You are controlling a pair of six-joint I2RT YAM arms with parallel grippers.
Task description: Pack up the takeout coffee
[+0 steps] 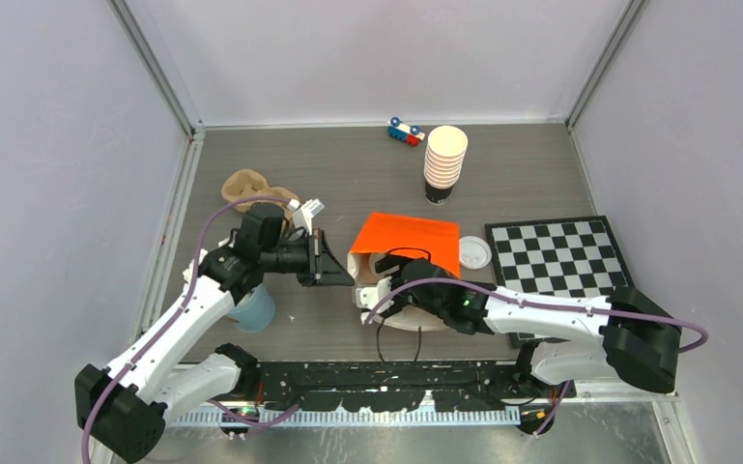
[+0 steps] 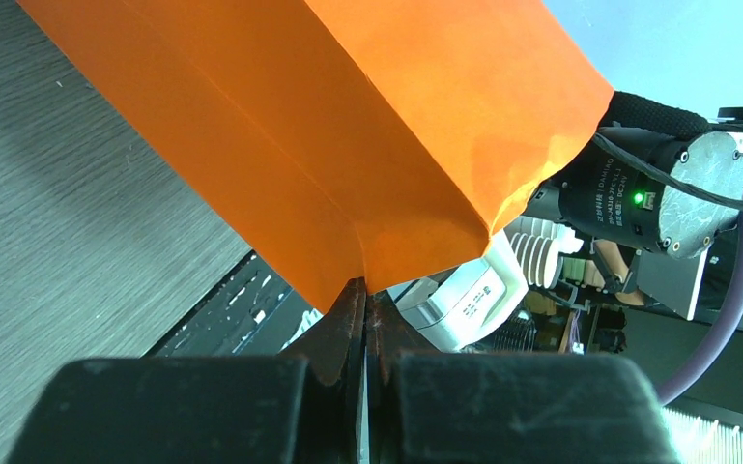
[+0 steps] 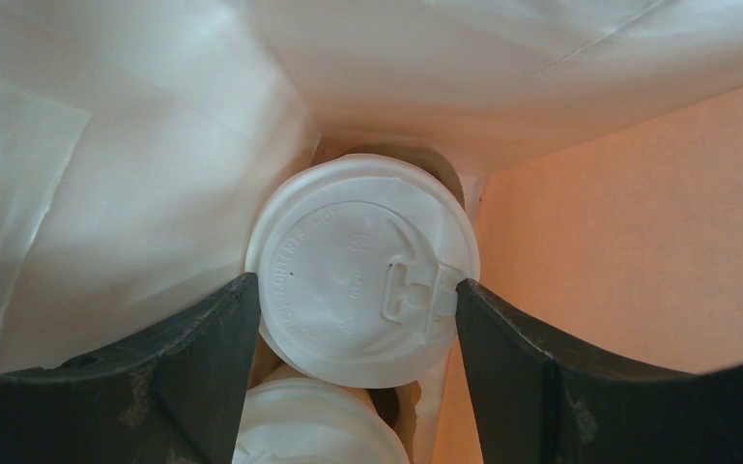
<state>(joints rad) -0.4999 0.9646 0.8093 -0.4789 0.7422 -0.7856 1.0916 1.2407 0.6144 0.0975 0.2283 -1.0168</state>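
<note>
right pincer (image 3: 356,283) is seen open around a lidded takeout coffee cup (image 3: 362,242) deep inside the orange bag (image 2: 348,126), just beside a second cup (image 3: 309,425); left pincer (image 2: 365,290) is pinched shut on the bag's edge so its mouth is held open.

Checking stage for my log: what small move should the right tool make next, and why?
Probably lower slightly and close. The right tool is open around a small white lidded cup inside the orange paper bag, beside another white plastic lid, and the left tool pinches the bag's edge.
</note>
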